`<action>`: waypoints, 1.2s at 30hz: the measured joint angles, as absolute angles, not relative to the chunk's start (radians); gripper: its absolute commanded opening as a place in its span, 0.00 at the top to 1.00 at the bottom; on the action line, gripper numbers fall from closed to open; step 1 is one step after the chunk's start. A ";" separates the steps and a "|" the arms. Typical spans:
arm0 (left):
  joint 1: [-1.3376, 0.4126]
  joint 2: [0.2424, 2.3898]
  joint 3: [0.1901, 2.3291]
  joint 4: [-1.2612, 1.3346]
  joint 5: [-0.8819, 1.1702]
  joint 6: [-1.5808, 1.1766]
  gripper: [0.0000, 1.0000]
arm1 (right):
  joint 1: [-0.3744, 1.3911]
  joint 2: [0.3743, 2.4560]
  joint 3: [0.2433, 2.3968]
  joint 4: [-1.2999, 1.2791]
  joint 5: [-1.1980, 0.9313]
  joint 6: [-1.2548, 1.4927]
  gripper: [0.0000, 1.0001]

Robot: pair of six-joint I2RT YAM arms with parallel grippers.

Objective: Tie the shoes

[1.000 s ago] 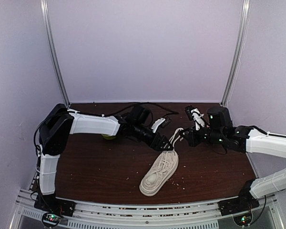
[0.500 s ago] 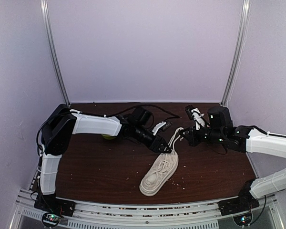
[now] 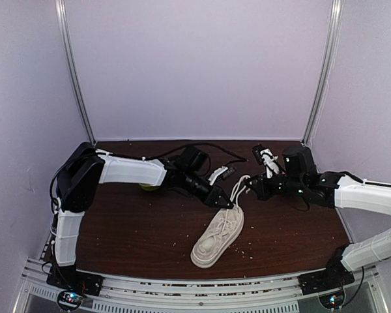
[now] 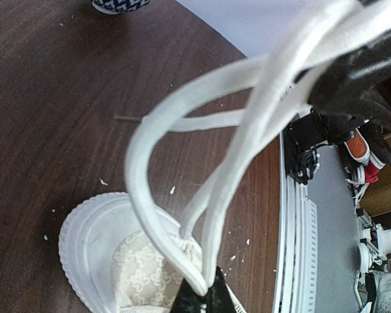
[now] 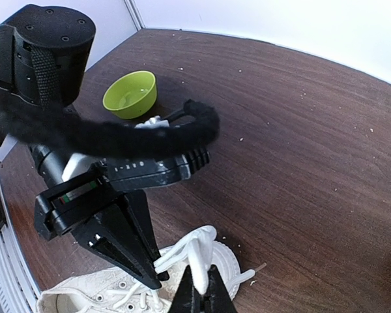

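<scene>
Sneaker [image 3: 215,240] sits on its sole on the dark wood table [image 3: 130,228], a bit right of the middle and at a slant; one end points at the near edge, the other sits under the left gripper. White laces [image 3: 238,188] are lifted up off that far end. Left gripper [image 4: 199,301] is pinched tight on the laces, no gap between the jaws that I can see; in its own wrist view a long loop comes out right at the fingertips and arcs up and away. Right gripper [image 5: 202,297] is clamped down too, with a bit of lace squeezed between its fingers up beyond the shoe; from the left wrist view the far end of that loop runs into its black jaws. The tips are apart, the left one at the sneaker's far end, the right one higher and off beyond it. Green bowl [image 5: 130,93] sits behind the left arm, well apart from the shoe.
</scene>
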State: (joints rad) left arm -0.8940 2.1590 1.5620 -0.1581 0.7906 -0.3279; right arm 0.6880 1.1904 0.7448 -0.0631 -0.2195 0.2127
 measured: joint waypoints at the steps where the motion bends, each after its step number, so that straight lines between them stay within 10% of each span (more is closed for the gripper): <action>1: -0.894 2.159 1.562 -0.156 0.790 -0.329 1.00 | 0.687 1.196 0.745 -0.063 -0.210 0.215 0.90; 5: -0.894 2.155 1.552 -0.146 0.788 -0.334 1.00 | 0.661 1.231 0.745 -0.068 -0.175 0.250 0.56; 10: -0.894 2.141 1.525 -0.130 0.782 -0.342 1.00 | 0.584 1.258 0.723 -0.077 -0.137 0.331 0.42; 36: -0.894 2.064 1.513 -0.216 0.719 -0.353 1.00 | 0.622 1.360 0.527 0.026 -0.179 0.360 0.52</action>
State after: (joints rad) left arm -0.8940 2.0640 1.5131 -0.2161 0.7189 -0.3531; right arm 0.6224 1.3602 0.5274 0.0261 -0.1791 0.3599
